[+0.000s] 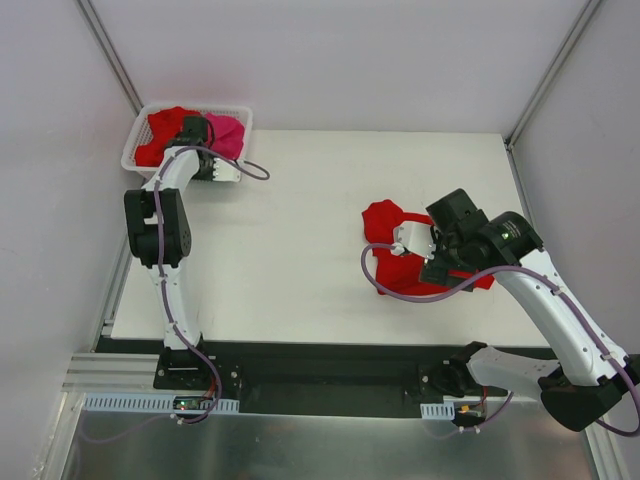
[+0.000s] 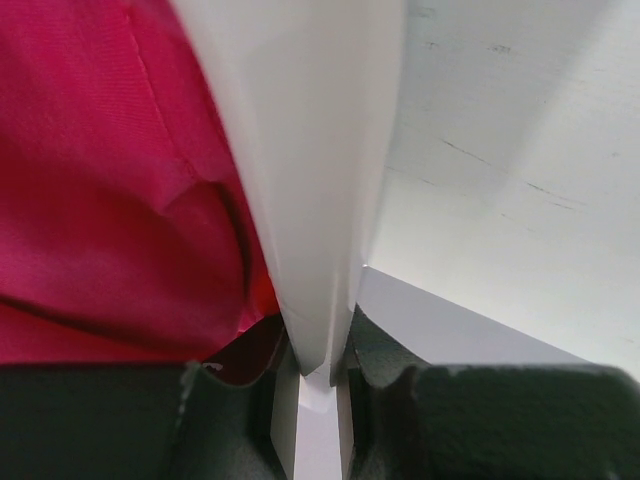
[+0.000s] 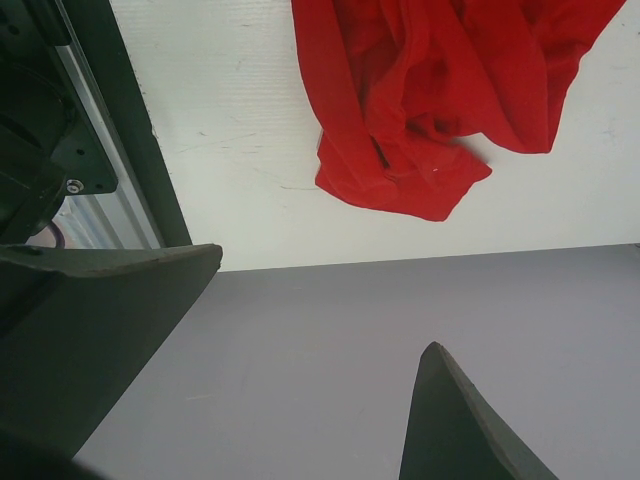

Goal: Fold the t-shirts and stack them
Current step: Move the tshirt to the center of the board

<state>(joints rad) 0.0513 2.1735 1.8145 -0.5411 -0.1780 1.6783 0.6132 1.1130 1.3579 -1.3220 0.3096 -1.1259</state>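
Note:
A crumpled red t-shirt [image 1: 385,225] lies on the white table at the right; it also shows at the top of the right wrist view [image 3: 430,90]. My right gripper [image 1: 418,243] [image 3: 320,300] hangs above its edge, open and empty. More red t-shirts [image 1: 163,135] and a hot pink t-shirt [image 1: 228,135] [image 2: 110,200] lie bunched in the white lattice basket [image 1: 195,107] at the far left corner. My left gripper [image 1: 228,168] [image 2: 315,370] is at the basket's near edge, its fingers closed on either side of the white basket wall [image 2: 310,150].
Grey enclosure walls stand at the back [image 1: 330,60] and on both sides. A black rail [image 1: 320,360] runs along the table's near edge. Bare white table [image 1: 300,220] lies between the basket and the loose shirt.

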